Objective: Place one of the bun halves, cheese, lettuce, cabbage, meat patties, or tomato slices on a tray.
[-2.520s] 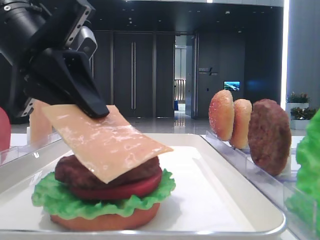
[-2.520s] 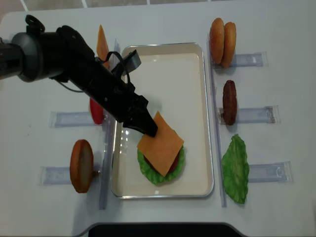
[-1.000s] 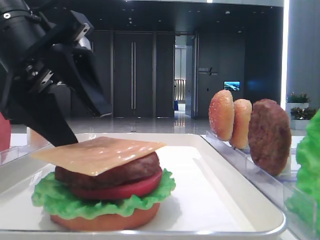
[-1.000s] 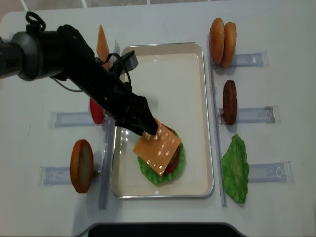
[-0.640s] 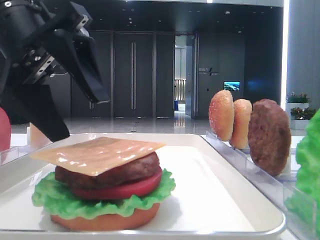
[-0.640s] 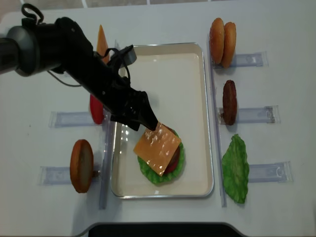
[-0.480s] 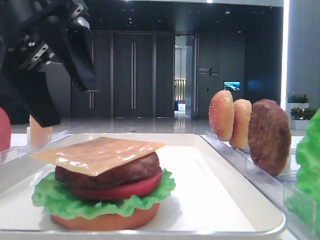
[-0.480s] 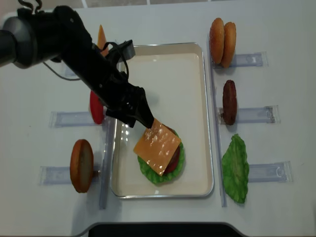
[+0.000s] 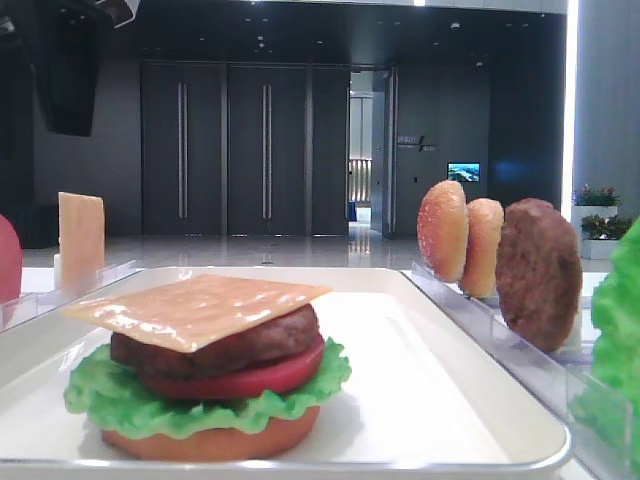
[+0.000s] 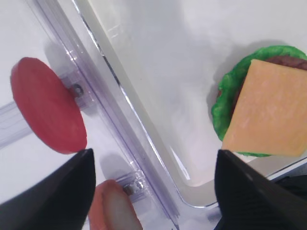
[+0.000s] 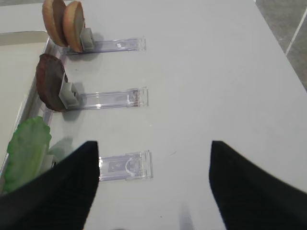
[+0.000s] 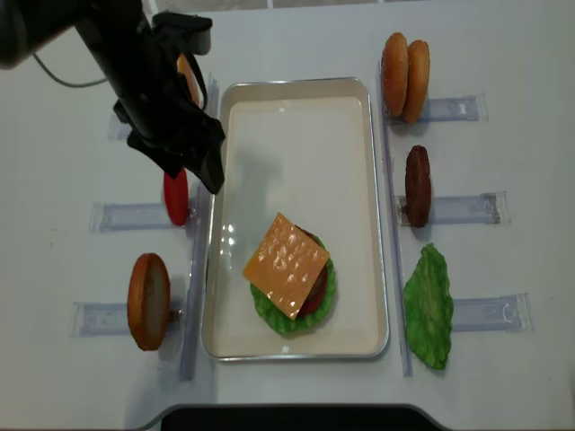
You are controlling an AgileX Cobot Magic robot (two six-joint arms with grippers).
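Withdrawn leftward, left tool (image 12: pixel 208 171) gapes empty — cheese (image 12: pixel 286 265) lies flat, corner pointing up-tray.

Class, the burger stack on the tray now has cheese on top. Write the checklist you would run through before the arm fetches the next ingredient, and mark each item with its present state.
1. Cheese lies flat on the meat patty, one corner overhanging: ok.
2. Left gripper open and empty, lifted off the stack: ok.
3. Stack sits inside the tray, lettuce within the rim: ok.
4. Bun halves upright in their holder, free to pick: ok.
5. Right gripper open, holding nothing: ok.
6. Whether the stack is steady enough for another layer: cannot tell.
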